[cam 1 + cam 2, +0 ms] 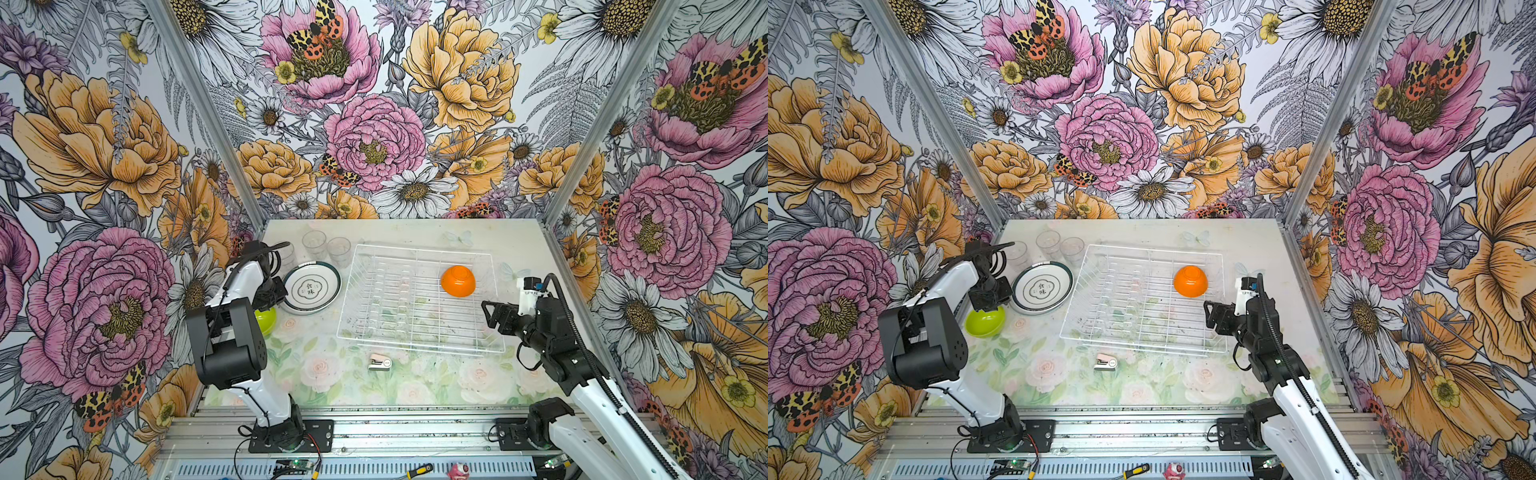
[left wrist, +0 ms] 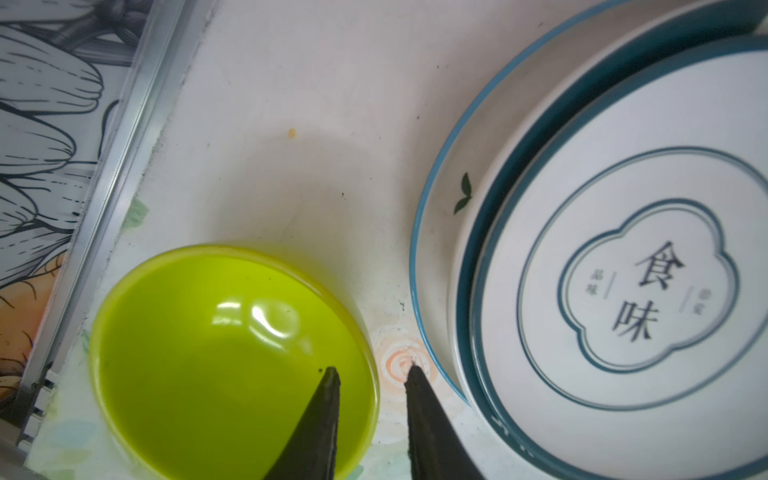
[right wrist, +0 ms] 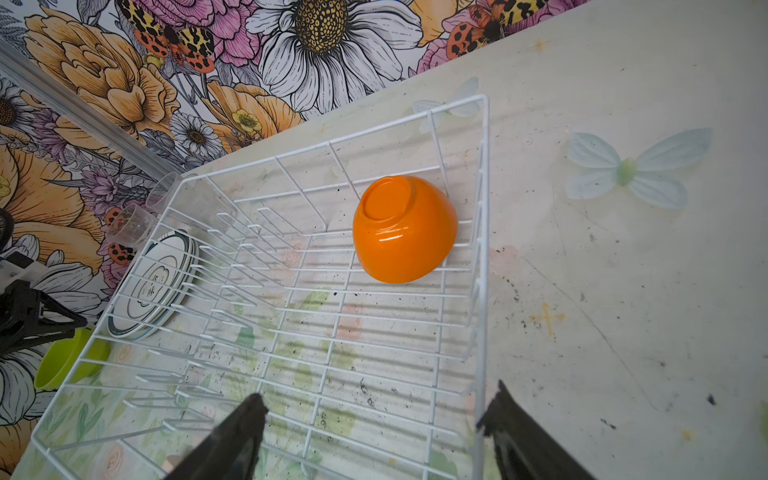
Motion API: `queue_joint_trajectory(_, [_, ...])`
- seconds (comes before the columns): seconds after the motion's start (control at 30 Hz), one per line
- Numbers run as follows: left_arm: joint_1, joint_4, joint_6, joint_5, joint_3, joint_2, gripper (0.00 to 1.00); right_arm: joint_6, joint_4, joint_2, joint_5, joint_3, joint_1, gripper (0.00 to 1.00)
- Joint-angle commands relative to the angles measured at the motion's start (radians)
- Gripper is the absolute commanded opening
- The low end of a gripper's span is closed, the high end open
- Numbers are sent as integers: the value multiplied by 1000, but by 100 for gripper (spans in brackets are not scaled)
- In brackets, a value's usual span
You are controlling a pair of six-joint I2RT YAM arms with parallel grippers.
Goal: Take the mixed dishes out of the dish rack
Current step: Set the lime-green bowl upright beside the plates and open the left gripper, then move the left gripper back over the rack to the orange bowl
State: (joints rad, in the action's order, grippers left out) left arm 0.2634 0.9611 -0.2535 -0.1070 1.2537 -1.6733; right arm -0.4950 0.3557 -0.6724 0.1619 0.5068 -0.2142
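Observation:
The lime-green bowl (image 2: pixel 216 353) stands upright on the table by the left wall, outside the dish rack (image 1: pixel 419 345). My left gripper (image 2: pixel 372 369) hangs over its rim, open, one finger inside the bowl and the other outside, neither pressing the rim. A stack of teal-rimmed plates (image 1: pixel 311 286) lies just beside it. Clear tumblers (image 1: pixel 314 243) stand behind the plates. The orange bowl (image 1: pixel 458 281) lies upside down in the rack's far right corner. My right gripper (image 3: pixel 379 392) stands open over the rack's near right wall, empty.
A small pink-white stapler-like object (image 1: pixel 380 362) lies on the table in front of the rack. The metal wall post (image 2: pixel 124 166) runs close to the green bowl. A screwdriver (image 1: pixel 419 471) lies on the frame at the front.

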Motion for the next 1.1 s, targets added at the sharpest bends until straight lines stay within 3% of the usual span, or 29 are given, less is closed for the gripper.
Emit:
queue_joint_trajectory(0.0, [-12, 18, -13, 52, 30, 126, 38, 18, -14, 8, -16, -7, 9, 85])
queue_joint_trajectory(0.13, [-67, 19, -32, 108, 27, 248, 56, 19, -14, 1, -22, -2, 11, 85])
queue_joint_trajectory(0.33, [-271, 18, -104, 74, 74, 378, 78, 21, -13, -15, -18, 5, 14, 85])
queue_joint_trajectory(0.47, [-424, 15, -170, 65, 140, 406, 86, 18, -12, -22, -16, 11, 18, 85])
queue_joint_trajectory(0.57, [-565, -5, -205, 19, 189, 402, 89, 7, -14, -34, -13, 16, 21, 85])
queue_joint_trajectory(0.83, [-843, -191, -285, 39, 229, 305, 94, -5, -14, -92, -30, 42, 35, 85])
queue_joint_trajectory(1.07, [-949, -371, -273, 72, 255, 149, 97, -1, -12, -131, -30, 71, 67, 85])
